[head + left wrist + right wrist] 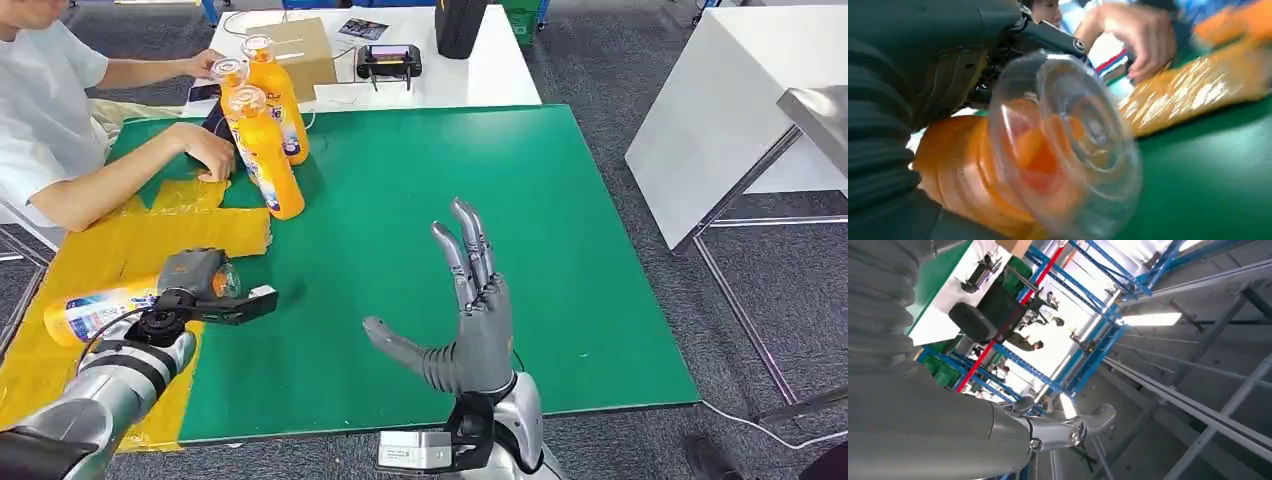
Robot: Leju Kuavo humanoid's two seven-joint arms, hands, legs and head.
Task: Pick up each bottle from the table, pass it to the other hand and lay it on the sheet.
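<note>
My left hand (pixel 195 290) holds an orange bottle (pixel 95 312) on its side, low over the yellow sheet (pixel 110 250) at the table's left. In the left wrist view the bottle (pixel 998 190) and its clear cap (pixel 1068 145) sit right against my hand (pixel 903 100). My right hand (pixel 475 320) stands raised over the green mat (pixel 450 170) near the front edge, fingers spread and empty; its thumb (pixel 1073 430) sticks out to the left. Three more orange bottles (pixel 270 160) stand upright at the back left.
A person sits at the left, one hand (pixel 208 152) on the mat beside the standing bottles, also seen as the person's hand (pixel 1135 40). Behind the mat a white table carries a cardboard box (pixel 300 50) and a black device (pixel 390 62).
</note>
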